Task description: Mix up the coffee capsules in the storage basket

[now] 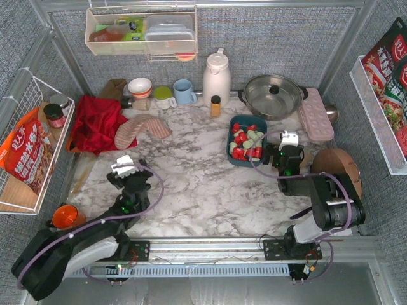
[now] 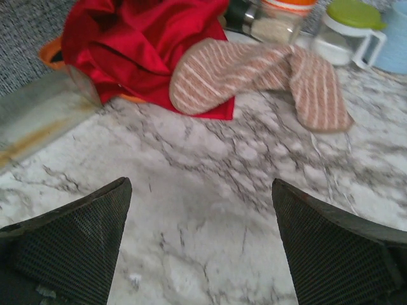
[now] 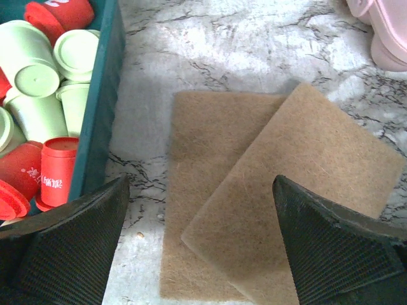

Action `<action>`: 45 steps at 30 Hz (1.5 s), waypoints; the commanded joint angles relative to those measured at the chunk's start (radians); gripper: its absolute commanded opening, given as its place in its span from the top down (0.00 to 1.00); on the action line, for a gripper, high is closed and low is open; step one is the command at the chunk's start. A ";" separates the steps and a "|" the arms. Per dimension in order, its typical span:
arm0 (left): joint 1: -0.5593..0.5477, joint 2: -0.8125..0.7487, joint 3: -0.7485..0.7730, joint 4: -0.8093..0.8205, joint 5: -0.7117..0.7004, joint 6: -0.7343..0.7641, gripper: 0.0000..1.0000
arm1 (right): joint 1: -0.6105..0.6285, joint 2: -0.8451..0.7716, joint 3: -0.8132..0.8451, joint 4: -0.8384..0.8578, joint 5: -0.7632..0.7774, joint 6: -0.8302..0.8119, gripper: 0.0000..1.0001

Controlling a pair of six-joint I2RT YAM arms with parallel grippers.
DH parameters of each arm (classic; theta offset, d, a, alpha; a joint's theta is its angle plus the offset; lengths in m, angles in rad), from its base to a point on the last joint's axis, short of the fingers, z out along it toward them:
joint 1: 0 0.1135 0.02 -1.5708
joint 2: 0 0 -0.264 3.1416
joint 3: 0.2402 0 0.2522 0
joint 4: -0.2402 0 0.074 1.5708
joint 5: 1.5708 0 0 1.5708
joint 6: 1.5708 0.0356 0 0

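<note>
Fibre mats (image 3: 286,203) overlap beside storage basket (image 3: 100,95) holding red and green coffee capsules (image 3: 35,79); both jaws gape wide, empty.

We see the left gripper (image 2: 201,184) with its two dark fingers (image 2: 76,241) spread wide at the bottom corners, holding nothing, and bare marble table (image 2: 191,152) between them. Beyond lies a crumpled red cloth (image 2: 140,44), and a striped mitt (image 2: 254,76) rests partly on its edge and stretches right across the table. Behind the mitt we make out a jar (image 2: 280,19), a green-lidded jug (image 2: 350,28) and the rim of a blue mug (image 2: 395,44).
</note>
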 commanded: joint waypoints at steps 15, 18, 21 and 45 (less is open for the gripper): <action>0.294 0.565 0.094 0.559 0.066 0.414 0.00 | 0.001 -0.004 0.012 -0.020 -0.057 -0.013 0.01; 0.320 0.591 0.061 0.732 0.186 0.450 0.00 | 0.001 -0.005 0.012 -0.020 -0.056 -0.013 0.01; 0.357 0.707 0.023 0.979 0.285 0.570 0.00 | 0.001 -0.004 0.012 -0.019 -0.056 -0.013 0.01; 0.767 0.663 0.080 0.679 0.789 0.203 0.01 | 0.004 -0.004 0.012 -0.020 -0.054 -0.014 0.01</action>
